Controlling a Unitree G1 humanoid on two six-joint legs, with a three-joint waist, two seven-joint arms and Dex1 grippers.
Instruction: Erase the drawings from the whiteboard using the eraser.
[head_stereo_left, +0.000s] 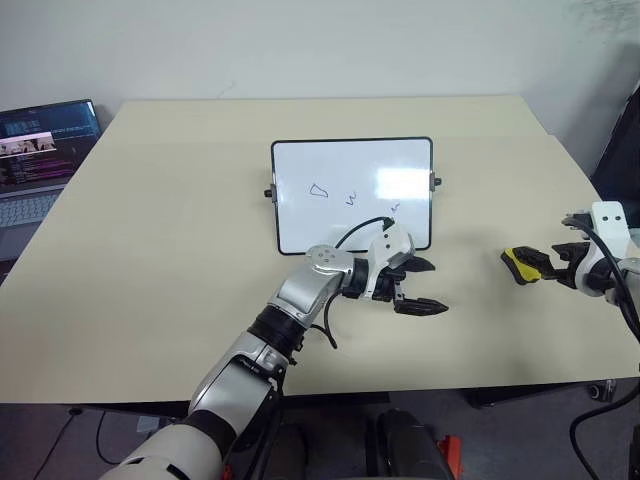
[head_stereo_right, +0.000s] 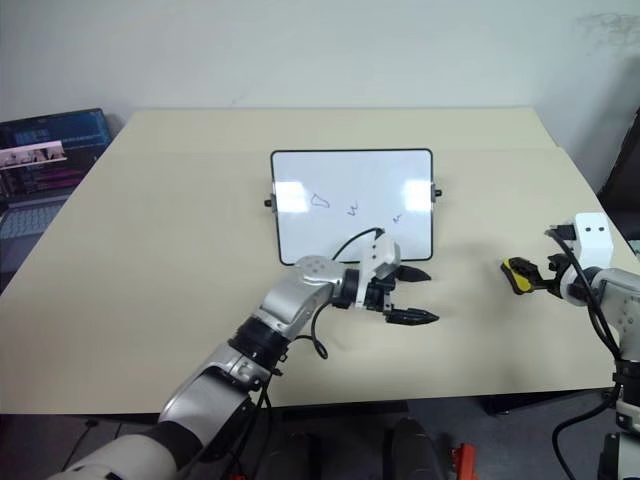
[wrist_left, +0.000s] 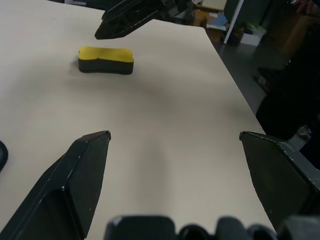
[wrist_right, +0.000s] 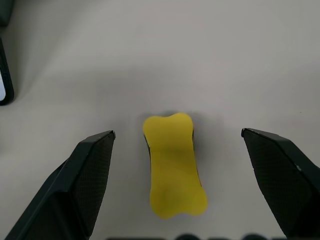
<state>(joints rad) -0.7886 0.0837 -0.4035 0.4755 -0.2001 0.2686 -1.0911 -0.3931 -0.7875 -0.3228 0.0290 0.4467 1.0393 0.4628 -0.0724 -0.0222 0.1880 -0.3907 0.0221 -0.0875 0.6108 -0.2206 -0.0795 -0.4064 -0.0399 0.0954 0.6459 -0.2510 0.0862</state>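
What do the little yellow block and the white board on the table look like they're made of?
The eraser looks like soft foam or plastic: a matte yellow top on a dark base, possibly felt, with rounded, waisted sides. The whiteboard seems to be glossy coated board or plastic, since bright glare reflects off it, inside a thin black frame that is probably plastic. Neither material is certain from looks alone.

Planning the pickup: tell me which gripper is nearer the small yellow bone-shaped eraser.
Right. The right gripper hovers at the yellow bone-shaped eraser, open fingers either side, not touching. The left gripper is open over the table by the whiteboard's corner, well apart.
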